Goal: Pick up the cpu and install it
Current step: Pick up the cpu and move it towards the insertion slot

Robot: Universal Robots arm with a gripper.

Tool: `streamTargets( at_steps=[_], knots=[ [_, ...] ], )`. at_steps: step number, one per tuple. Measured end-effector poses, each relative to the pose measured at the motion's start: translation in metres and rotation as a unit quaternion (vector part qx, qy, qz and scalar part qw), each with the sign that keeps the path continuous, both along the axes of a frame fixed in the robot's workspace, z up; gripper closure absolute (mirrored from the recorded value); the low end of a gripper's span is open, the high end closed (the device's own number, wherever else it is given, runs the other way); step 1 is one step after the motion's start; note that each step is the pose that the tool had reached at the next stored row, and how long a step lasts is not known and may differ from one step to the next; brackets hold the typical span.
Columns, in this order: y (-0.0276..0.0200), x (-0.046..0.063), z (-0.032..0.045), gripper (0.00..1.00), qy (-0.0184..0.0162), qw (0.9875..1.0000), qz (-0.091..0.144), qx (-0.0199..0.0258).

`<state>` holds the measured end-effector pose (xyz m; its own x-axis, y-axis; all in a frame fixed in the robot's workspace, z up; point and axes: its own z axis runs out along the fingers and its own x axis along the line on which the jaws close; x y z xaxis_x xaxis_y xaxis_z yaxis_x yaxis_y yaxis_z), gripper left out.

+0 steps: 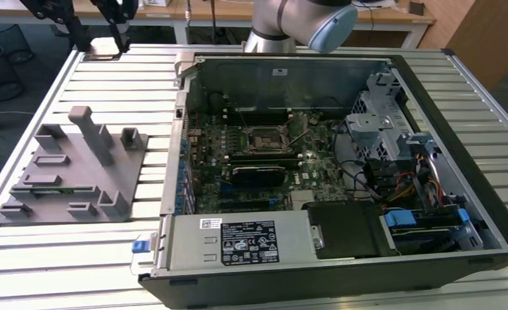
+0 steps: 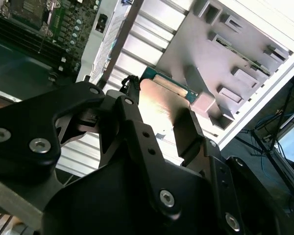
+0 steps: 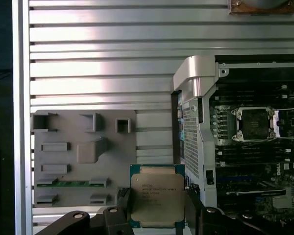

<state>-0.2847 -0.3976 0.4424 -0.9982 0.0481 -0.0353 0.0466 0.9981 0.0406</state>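
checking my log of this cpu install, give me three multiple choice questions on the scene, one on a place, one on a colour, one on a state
1. Where is the cpu?
A in the motherboard socket
B held in the gripper
C lying flat on the table

2. What colour is the fixture tray?
A grey
B red
C yellow

3. How is the computer case?
A shut by a side panel
B open, with the motherboard exposed
C covered with a cloth

Answers:
1 B: in both wrist views the gripper clamps it on two sides.
2 A: it is plain grey in the exterior view.
3 B: the board shows inside the case.
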Motion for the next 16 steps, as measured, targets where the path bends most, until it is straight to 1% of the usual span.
streamTargets(
  at_steps=[5, 12, 13, 16],
  knots=[
    [0.0, 0.011, -0.0012, 0.47, -0.0001, 1.0, 0.0, 0.0],
    [0.0, 0.032, -0.0027, 0.47, -0.0001, 1.0, 0.0, 0.0001],
    [0.0, 0.039, -0.0032, 0.47, -0.0001, 1.0, 0.0, 0.0],
    [0.0, 0.052, -0.0043, 0.47, 0.0, 1.0, 0.0, 0.0]
  ],
)
